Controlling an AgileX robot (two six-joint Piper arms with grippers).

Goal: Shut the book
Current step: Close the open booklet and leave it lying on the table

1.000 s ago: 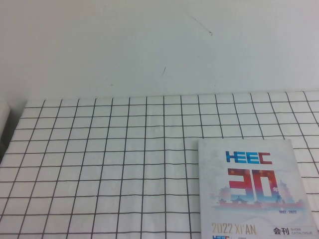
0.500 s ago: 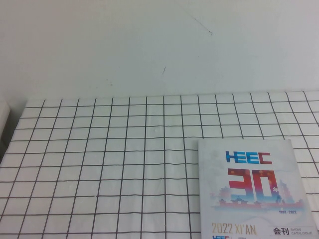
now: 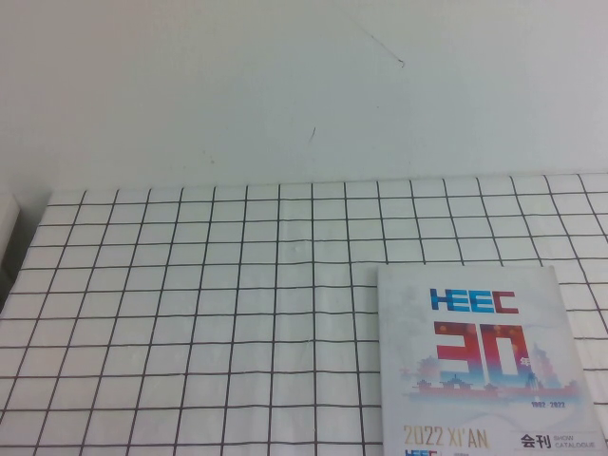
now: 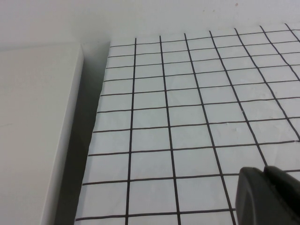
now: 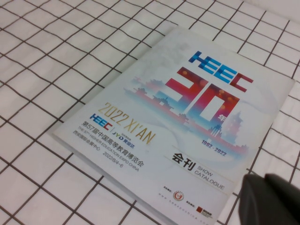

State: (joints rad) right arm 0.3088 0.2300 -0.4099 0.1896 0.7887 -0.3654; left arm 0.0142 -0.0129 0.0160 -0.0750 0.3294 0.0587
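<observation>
We find the book [image 3: 484, 361], a thin rectangular catalogue with a smooth, glossy cover (printed "HEEC 30" in blue and red), lying closed and flat, cover up, at the near right of the white, black-gridded, slightly creased cloth [image 3: 190, 313]. Its long axis runs near to far, with the title end toward the wall. The left gripper [image 4: 268, 197] hangs over the cloth near its edge and the right gripper [image 5: 269, 199] near a corner of the book; we cannot tell whether either is open or closed.
</observation>
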